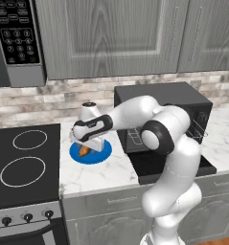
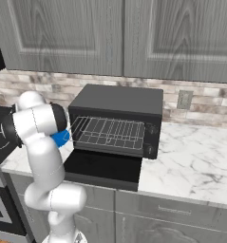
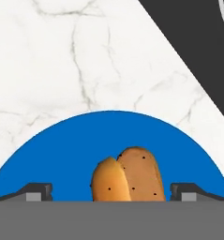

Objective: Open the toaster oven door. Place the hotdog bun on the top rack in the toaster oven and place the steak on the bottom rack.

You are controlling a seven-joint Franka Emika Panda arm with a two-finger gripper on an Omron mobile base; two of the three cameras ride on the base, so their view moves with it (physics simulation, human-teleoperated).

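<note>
- One oven [image 2: 116,118], black, on the worktop against the back wall; door [image 2: 103,167] dropped flat to the worktop's front edge.
- Two wire racks inside: top rack [image 2: 110,129], bottom rack [image 2: 105,140]; both bare.
- One blue plate [image 1: 99,153] on the worktop between oven and cooktop [image 1: 24,162].
- One bun [image 3: 128,176] on the plate, toward its far rim in the hand view.
- One gripper [image 3: 111,193] low over the plate, fingers [image 3: 38,191] wide apart, bun between them, no contact seen.
- Steak: could not be made out.
</note>
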